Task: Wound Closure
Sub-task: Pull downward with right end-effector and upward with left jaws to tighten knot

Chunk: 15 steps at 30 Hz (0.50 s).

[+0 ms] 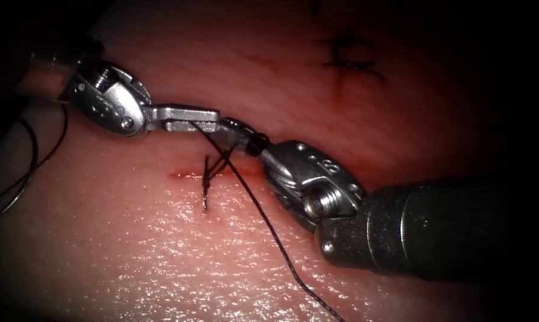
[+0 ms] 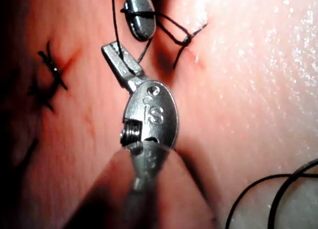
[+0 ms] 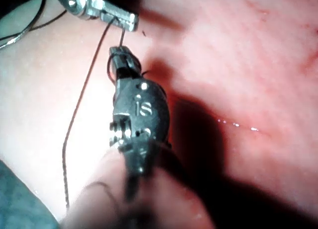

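Note:
My left tool comes in from the upper left, its jaws shut on the dark thread just above the cut. From there the thread runs down to the lower right. My right tool reaches in from the right, tip to tip with the left one. Its jaws are shut, and a turn of thread is wound around them. A stitch crosses the cut, and its short tail lies free below. The left wrist view shows the left jaws pinching the thread and the wrapped right tip. The right wrist view shows the right jaws.
A finished stitch sits on the tissue at the upper right, seen too in the left wrist view. Slack thread loops lie at the far left. Wet, glistening tissue spreads below the cut.

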Tool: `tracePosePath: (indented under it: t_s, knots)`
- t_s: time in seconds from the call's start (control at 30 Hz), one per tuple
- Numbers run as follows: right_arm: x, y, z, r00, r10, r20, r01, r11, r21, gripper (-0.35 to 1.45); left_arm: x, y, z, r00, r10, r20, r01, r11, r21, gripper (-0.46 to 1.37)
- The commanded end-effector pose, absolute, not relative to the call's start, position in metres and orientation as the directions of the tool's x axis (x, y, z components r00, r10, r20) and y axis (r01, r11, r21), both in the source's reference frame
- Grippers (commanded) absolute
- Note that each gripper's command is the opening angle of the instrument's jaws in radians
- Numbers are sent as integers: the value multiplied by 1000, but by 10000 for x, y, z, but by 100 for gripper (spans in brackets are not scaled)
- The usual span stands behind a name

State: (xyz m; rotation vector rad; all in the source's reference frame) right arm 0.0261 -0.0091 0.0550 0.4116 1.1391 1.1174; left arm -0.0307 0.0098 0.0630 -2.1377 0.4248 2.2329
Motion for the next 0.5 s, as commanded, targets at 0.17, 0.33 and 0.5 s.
tracePosePath:
  t_s: [0.17, 0.33, 0.5]
  knots:
    - [261, -101, 557, 41, 866, -498, -474, 456, 753, -35, -306, 102, 634, -71, -166, -984, -200, -964, 177, -35]
    - [260, -108, 558, 65, 866, -496, -470, 465, 750, -35, -310, 110, 633, -79, -161, -984, -211, -962, 174, -35]
    - [260, -111, 560, 96, 867, -489, -439, 478, 761, -35, -319, 122, 633, -94, -171, -981, -218, -958, 188, -35]
